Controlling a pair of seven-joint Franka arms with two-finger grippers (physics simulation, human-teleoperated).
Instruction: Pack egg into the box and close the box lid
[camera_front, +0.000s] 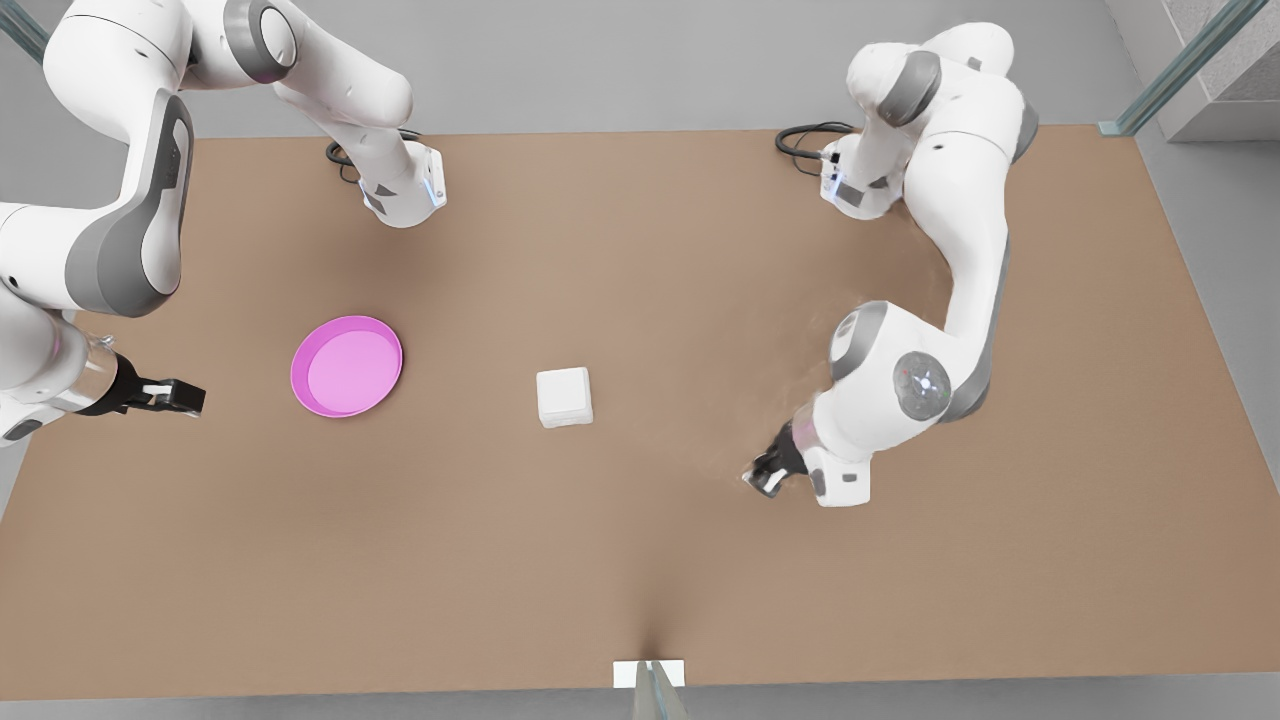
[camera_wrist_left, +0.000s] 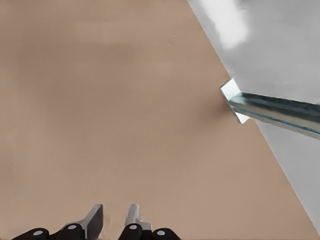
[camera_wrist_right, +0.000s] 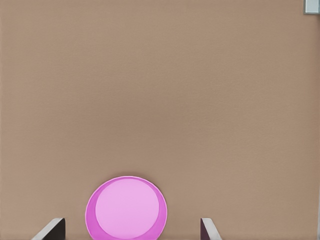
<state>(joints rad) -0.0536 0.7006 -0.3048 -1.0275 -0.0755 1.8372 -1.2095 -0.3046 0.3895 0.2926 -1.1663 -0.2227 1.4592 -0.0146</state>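
Note:
The box (camera_front: 565, 397) is a small white carton in the middle of the brown table, and the box lid (camera_front: 563, 389) lies flat down on it. The egg is out of view. My left gripper (camera_front: 757, 482) hangs on the arm at the front view's right, right of the box and apart from it. Its fingers (camera_wrist_left: 93, 220) are drawn nearly together with nothing between them. My right gripper (camera_front: 192, 398) is at the front view's left, beside the pink plate (camera_front: 347, 366). In the right wrist view its fingers (camera_wrist_right: 52, 229) stand wide apart around the bare plate (camera_wrist_right: 126, 207).
A metal post on a white foot (camera_front: 650, 675) stands at the table's near edge, and the same post (camera_wrist_left: 275, 110) lies ahead of my left gripper. Black cables (camera_front: 805, 140) lie near the arm bases at the back edge.

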